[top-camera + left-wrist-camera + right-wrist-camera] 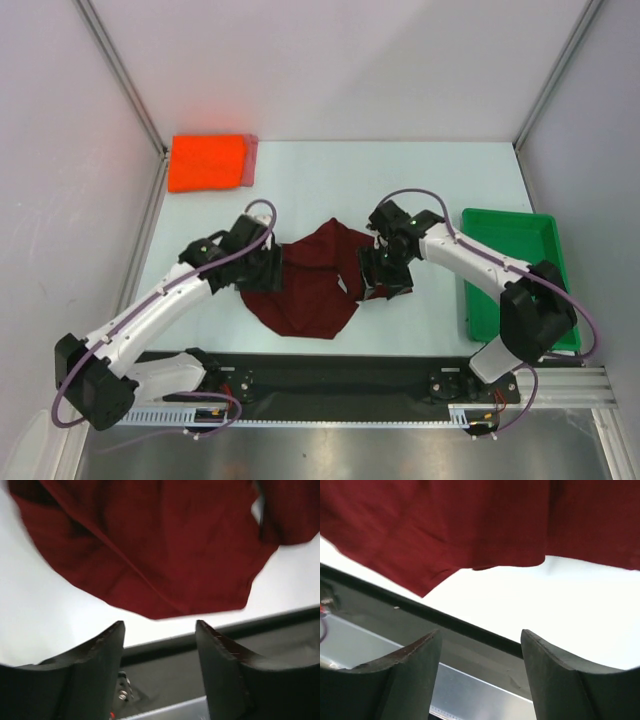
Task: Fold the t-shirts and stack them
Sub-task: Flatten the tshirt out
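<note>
Both grippers have their fingers spread with nothing between them. The left gripper (159,625) is at the left edge of the crumpled maroon t-shirt (312,285), and the right gripper (480,632) is at its right edge. That shirt lies mid-table (330,170), near the front. At the far left corner a folded orange-red t-shirt (207,162) rests on a pinkish one (252,160). A green tray (508,213) sits at the right.

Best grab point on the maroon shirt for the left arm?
Probably its left edge, coming in low from the left. The maroon shirt lies crumpled but flat, and that border sits exposed on the bare table, right by the open left gripper.
</note>
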You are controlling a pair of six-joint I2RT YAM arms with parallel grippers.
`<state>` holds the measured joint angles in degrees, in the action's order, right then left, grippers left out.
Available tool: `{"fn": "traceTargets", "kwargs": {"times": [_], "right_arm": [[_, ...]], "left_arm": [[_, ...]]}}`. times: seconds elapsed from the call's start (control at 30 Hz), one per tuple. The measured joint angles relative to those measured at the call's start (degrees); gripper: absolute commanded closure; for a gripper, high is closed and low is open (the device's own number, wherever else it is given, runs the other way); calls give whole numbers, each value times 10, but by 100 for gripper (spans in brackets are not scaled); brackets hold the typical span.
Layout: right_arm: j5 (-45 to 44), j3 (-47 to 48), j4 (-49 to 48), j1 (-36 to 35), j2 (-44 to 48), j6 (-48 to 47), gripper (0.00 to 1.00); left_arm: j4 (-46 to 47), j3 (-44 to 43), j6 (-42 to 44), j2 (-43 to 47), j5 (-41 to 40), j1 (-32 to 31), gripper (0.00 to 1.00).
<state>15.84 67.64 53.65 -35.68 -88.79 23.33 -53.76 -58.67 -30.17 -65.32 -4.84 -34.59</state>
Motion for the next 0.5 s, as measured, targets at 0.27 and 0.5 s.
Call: {"fn": "traceTargets", "kwargs": {"times": [0.27,0.5], "right_arm": [[-56,-12,-78,-14,-55,75,22],[-80,-11,-118,5,-95,106,22]], "left_arm": [[89,124,-64,0,110,-8,34],[178,189,-114,-47,147,-12,31]]}}
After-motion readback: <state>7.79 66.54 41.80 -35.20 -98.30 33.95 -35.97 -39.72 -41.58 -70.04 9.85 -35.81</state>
